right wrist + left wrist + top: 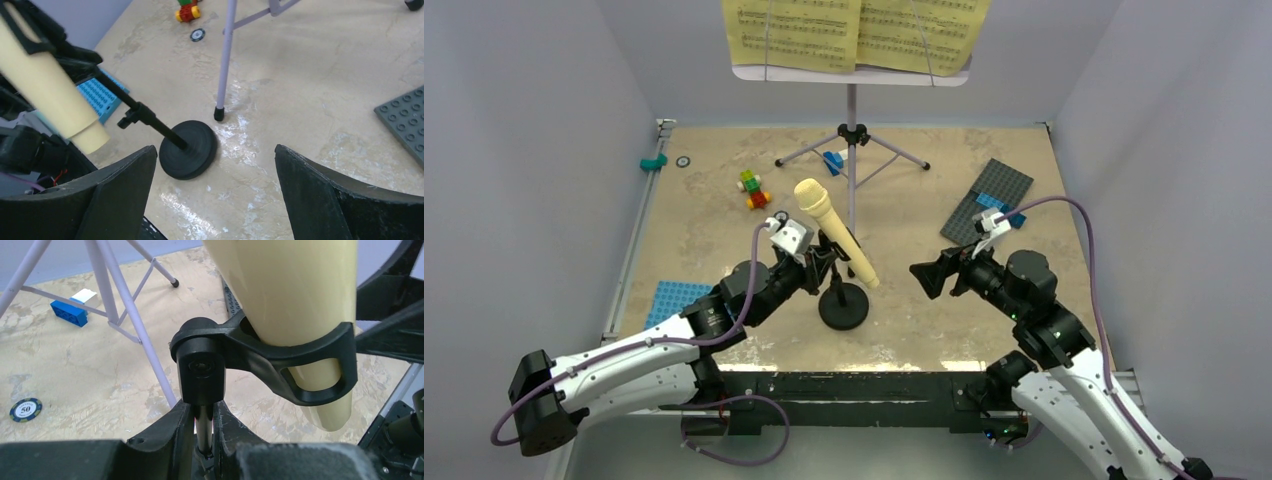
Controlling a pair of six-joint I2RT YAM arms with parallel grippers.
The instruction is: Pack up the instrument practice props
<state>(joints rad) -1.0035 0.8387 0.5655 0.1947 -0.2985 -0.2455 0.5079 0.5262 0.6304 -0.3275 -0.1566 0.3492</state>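
Left gripper: fingers closed narrow on the thin shaft of the small black mic stand, just under its clip joint. Right gripper: jaws spread wide, holding nothing, facing the stand's base from the right-hand side with bare counter between.

The stand sits near the middle of the near edge on a round, flat, matte base. Its black plastic clip rings the cream toy microphone, which leans with its rounded head towards the far-left corner; the body is smooth and tapered.

The tall tripod music stand occupies the far edge at centre. One pale lilac leg foots down near the black base, not touching. Yellow sheet-music pages rest on its desk.

Counter: mottled beige, stone-look, glossy in patches, with plain pale walls on three sides. A blue baseplate lies by the left edge, a grey baseplate by the right edge, and coloured bricks left of centre.
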